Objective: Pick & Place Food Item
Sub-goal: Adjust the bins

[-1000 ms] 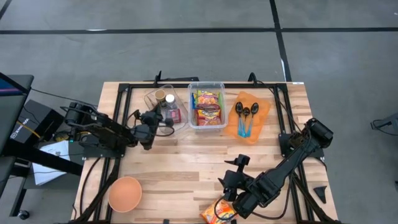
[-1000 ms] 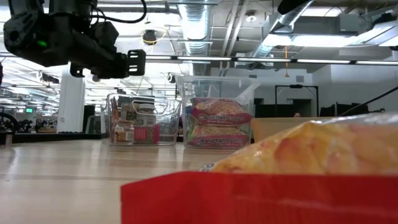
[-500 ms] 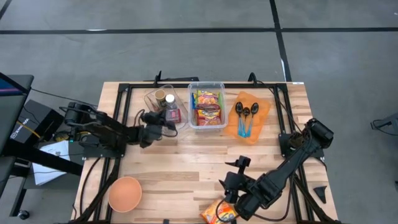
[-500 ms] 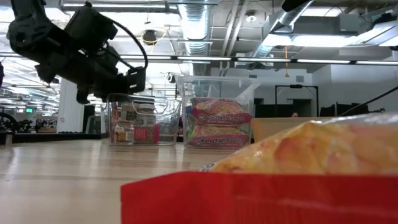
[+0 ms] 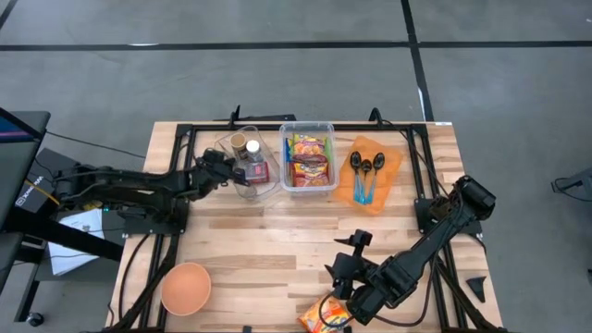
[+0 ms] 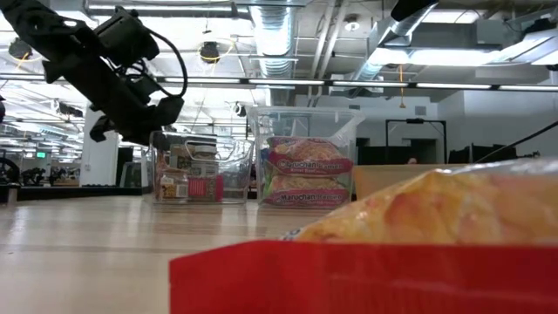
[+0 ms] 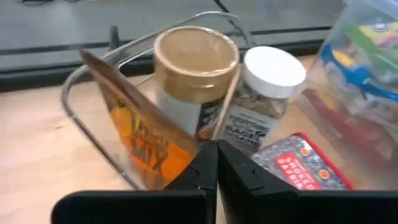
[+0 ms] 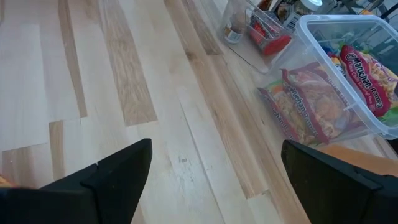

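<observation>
An orange-and-yellow food packet (image 5: 322, 317) lies flat on the table by the near edge; it fills the foreground of the low view (image 6: 418, 218). My right gripper (image 5: 354, 298) hovers open just beside its right end, and only bare wood shows between its fingers (image 8: 216, 177). My left gripper (image 5: 225, 172) is shut and empty. It is tipped downward above the near rim of a clear bin (image 7: 93, 124) holding a gold-lidded jar (image 7: 196, 53), a white-lidded jar (image 7: 273, 65) and small packets. The low view shows it above the bin's top (image 6: 174, 109).
A clear tub of ramen packets (image 5: 308, 159) stands at the far middle, right of the jar bin (image 5: 242, 157). An orange tray with black spoons (image 5: 375, 173) lies at the far right. An orange bowl (image 5: 185, 288) sits near left. Bare wood spans the middle.
My left gripper has come down lower by the jar bin. It has turned and tipped from about level to pointing down, and it has stayed shut. My right gripper and the packet have kept still.
</observation>
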